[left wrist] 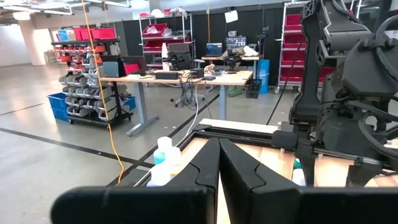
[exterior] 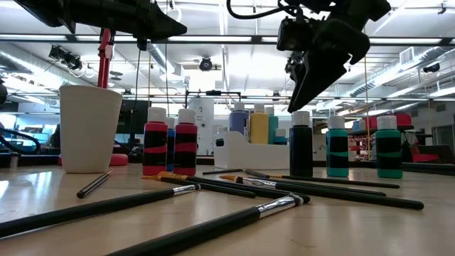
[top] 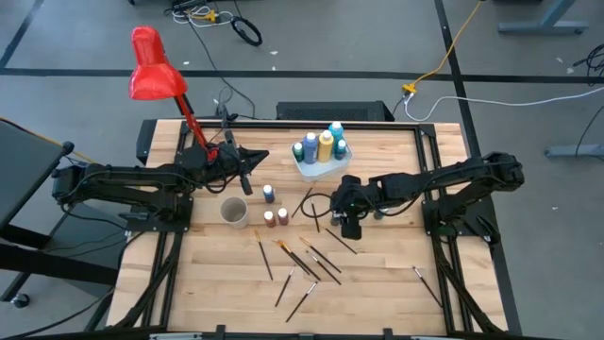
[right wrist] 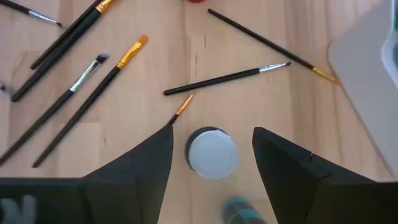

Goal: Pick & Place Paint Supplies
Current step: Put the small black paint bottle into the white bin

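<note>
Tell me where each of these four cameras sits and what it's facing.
High: overhead, straight down on the table, both arms.
Low: at tabletop height, looking across brushes and bottles; right hand above.
Left wrist: past the shut left hand toward the room.
Right wrist: down between open fingers onto a white-capped bottle.
Shared: high and low both show the beige cup.
</note>
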{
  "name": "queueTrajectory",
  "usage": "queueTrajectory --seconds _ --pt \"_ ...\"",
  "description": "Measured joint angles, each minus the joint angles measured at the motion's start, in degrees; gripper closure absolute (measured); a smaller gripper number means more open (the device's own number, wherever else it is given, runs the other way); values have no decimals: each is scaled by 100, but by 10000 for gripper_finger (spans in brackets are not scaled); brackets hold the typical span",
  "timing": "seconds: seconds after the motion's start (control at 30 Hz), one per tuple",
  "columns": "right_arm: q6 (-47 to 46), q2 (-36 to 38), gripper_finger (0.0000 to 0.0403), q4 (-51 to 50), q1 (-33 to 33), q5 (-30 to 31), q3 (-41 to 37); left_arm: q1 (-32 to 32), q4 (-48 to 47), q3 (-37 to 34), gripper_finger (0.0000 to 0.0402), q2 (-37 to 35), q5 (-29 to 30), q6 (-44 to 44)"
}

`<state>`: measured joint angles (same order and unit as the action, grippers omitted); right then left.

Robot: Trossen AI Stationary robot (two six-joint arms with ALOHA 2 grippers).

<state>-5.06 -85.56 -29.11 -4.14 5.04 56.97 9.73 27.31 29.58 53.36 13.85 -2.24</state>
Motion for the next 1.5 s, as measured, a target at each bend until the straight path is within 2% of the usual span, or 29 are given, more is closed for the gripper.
queueTrajectory --seconds 0.23,0.5,0.63,0.9,1.03,1.13,1.3,1.43,1.5 --pt "-245 -100 161 -71 0 -140 -2 1 0 0 384 0 0 -7" --pt "-245 -251 164 10 0 258 -2 -1 -43 4 384 -2 0 -9" --pt "-293 -251 192 -43 2 246 -2 -1 -50 4 384 -2 0 -9" --pt "-451 -247 288 -85 2 -22 -2 -1 -55 4 384 -2 0 -9" --pt "-434 -198 289 -6 9 -24 66 -1 -48 4 384 -2 0 -9" --pt "-224 -93 289 -48 39 241 248 -1 -46 4 384 -2 0 -9" --pt "333 55 279 -122 214 1115 709 -1 -46 4 384 -2 2 -9" --pt "636 83 282 -152 553 1880 952 -1 -50 4 384 -2 1 -9" --pt "660 82 284 -206 832 1939 975 -1 -50 4 384 -2 2 -9"
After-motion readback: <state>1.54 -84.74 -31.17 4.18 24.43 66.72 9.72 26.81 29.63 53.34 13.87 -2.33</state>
